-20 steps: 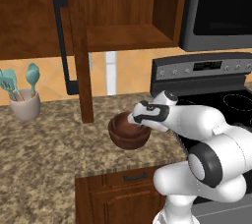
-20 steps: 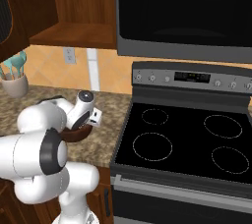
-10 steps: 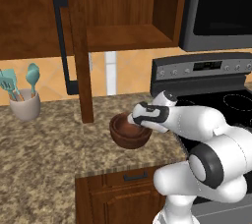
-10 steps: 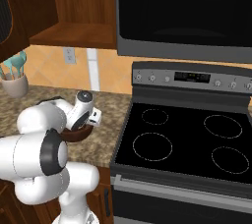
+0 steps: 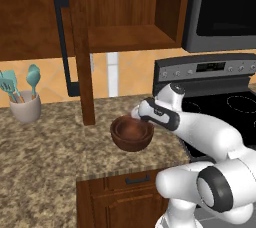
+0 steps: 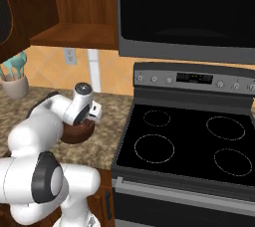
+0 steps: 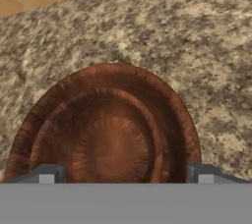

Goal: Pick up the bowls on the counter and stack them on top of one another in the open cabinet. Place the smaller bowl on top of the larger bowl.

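**Bowls nested on the counter, cabinet still to fill**

Gripper (image 7: 126, 174) jaws stand spread wide, one fingertip (image 7: 48, 174) at each side of the hand view, with nothing between them but open air above the bowls. The hand hovers just over the near rim, holding nothing.

Directly under it, the smaller bowl (image 7: 112, 144) sits nested inside the larger bowl (image 7: 179, 115), rims roughly concentric. In the left base view the pair reads as one dark stack (image 5: 132, 133) resting on the counter (image 5: 45, 157), near its front edge and just beside the stove (image 6: 189, 141).

Above and behind, the open cabinet (image 5: 125, 34) shows a bare shelf, its door (image 5: 80, 47) swung out and hanging down close to the stack. A white cup of teal utensils (image 5: 24, 103) stands well apart, far along the counter.

Judged from this, the stacking is done but in the wrong place; the stack must go onto the shelf. A sound approach would be to pinch one wall of the larger bowl, a finger inside and one outside, deep enough that the inner bowl is not knocked askew. Lifting level and slowly should keep the small bowl seated, and the path up should swing clear of the door's edge.
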You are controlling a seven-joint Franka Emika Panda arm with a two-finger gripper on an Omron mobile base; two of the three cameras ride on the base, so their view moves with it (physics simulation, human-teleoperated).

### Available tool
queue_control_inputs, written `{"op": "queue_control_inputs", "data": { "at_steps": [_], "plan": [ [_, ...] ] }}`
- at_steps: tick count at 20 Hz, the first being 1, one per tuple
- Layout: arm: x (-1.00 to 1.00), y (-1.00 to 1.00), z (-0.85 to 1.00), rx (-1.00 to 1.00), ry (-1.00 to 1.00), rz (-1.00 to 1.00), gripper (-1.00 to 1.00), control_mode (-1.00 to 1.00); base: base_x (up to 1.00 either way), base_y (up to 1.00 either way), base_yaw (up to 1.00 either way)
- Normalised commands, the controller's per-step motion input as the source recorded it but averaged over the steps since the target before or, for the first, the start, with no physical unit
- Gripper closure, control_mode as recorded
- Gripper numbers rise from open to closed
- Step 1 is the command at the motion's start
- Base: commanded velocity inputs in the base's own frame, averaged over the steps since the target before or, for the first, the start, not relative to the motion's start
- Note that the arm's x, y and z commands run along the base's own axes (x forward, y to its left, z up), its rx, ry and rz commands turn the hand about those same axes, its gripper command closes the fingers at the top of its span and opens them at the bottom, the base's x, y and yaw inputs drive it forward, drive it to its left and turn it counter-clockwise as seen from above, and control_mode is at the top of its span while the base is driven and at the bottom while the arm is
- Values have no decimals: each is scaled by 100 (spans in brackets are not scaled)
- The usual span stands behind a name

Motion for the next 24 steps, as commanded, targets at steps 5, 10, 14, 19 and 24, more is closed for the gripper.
{"op": "queue_control_inputs", "data": {
  "at_steps": [5, 10, 14, 19, 24],
  "plan": [
    [-1, -30, -5, 0, 1, 0, -100, -100, 0, 0, 0],
    [0, -13, -19, 0, 2, 0, -100, -100, 0, 0, 0],
    [1, 0, -27, 0, 5, 0, -100, -100, 0, 0, 0],
    [5, 0, -30, -1, 6, 0, -100, -100, 0, 0, 0],
    [6, 0, -29, -4, 5, 0, -100, -100, 0, 0, 0]
  ]
}}
